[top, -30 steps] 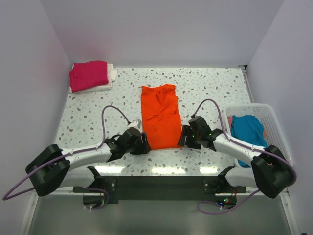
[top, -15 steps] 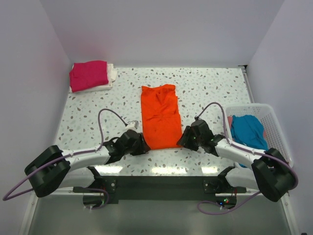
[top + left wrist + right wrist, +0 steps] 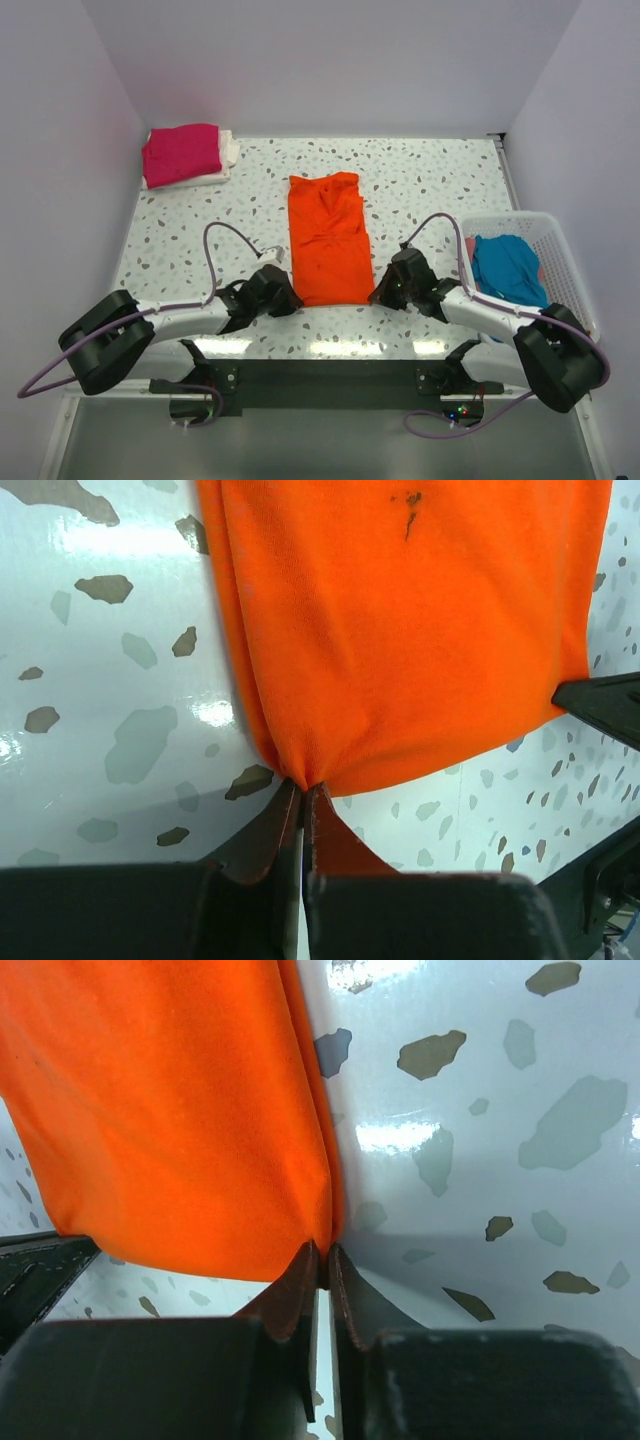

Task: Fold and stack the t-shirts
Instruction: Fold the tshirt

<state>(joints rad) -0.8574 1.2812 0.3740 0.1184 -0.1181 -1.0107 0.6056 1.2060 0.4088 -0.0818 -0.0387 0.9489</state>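
An orange t-shirt (image 3: 327,240) lies folded into a long strip at mid-table, its near hem toward the arms. My left gripper (image 3: 293,300) is shut on the near left corner of that hem; the cloth (image 3: 400,630) bunches into its tips (image 3: 303,786). My right gripper (image 3: 375,297) is shut on the near right corner, with the orange cloth (image 3: 170,1110) pinched at its tips (image 3: 323,1254). A folded magenta t-shirt (image 3: 181,153) rests on a white one (image 3: 231,148) at the far left. A teal t-shirt (image 3: 506,268) lies in the basket.
A white slatted basket (image 3: 555,245) stands at the right table edge beside my right arm. Walls close in the table at the left, back and right. The speckled tabletop (image 3: 430,190) shows bare around the orange shirt.
Both grippers slid in toward the near corners of the orange shirt and went from open to shut on the hem. The shirt itself has hardly shifted.
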